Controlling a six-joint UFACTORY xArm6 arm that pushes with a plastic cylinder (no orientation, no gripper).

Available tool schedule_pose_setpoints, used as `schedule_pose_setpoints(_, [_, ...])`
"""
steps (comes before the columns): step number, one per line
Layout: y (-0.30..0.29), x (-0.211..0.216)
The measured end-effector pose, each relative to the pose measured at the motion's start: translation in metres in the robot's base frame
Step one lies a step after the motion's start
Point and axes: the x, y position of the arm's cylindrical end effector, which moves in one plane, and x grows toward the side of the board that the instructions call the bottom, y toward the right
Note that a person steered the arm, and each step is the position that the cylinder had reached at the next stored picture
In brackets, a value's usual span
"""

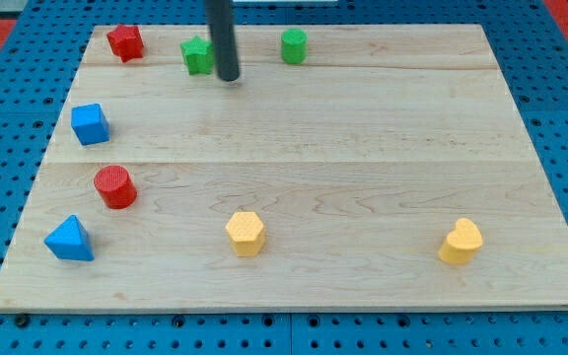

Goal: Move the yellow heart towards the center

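Yellow heart (461, 242) at view's bottom right, my tip (228, 77) far off, just beside green star (197, 55), no hand fitted

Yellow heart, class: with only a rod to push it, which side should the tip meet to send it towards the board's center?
Push on the yellow heart from its lower-right side. It sits near the board's bottom-right corner, so the center is up-left. My tip is at the view's top beside the green block.

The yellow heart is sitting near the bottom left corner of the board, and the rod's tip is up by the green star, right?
Not quite. The camera view shows the yellow heart near the board's bottom right corner, not the left. The rest holds: my tip is at the view's top, just right of the green star.
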Motion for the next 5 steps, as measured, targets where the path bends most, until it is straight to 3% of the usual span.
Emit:
schedule_pose_setpoints(1, [-0.026,-0.047])
schedule_pose_setpoints(2, [-0.082,-0.046])
schedule_pose_setpoints(3, [-0.123,-0.017])
schedule_pose_setpoints(5, [-0.129,0.088])
